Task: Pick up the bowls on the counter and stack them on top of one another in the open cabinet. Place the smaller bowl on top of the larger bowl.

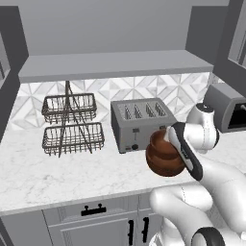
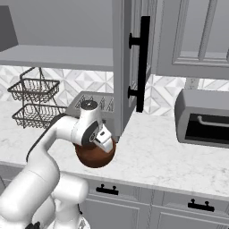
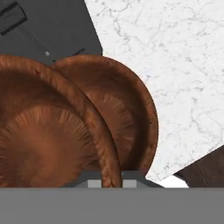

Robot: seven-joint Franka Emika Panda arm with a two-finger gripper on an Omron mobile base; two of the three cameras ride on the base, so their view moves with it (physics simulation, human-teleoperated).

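My gripper (image 3: 111, 183) is shut on the near rim of the smaller bowl (image 3: 48, 140), a glossy reddish-brown wooden bowl whose rim runs between the two fingertips. The larger bowl (image 3: 127, 109) sits just below it on the marbled counter (image 3: 183, 65), partly covered by the smaller one. From the left base camera the larger bowl (image 1: 166, 166) sits in front of the toaster, with the smaller bowl (image 1: 158, 140) held above it and my hand to their right. From the right base camera the gripper (image 2: 105, 144) holds the smaller bowl (image 2: 95, 159). The open cabinet (image 1: 115, 65) lies above.
A grey toaster (image 1: 137, 125) stands right behind the bowls. A two-tier wire basket rack (image 1: 72, 125) is at the left. A dark toaster oven (image 2: 203, 118) sits at the right. An open cabinet door (image 2: 123, 67) with a black handle hangs just above my hand.
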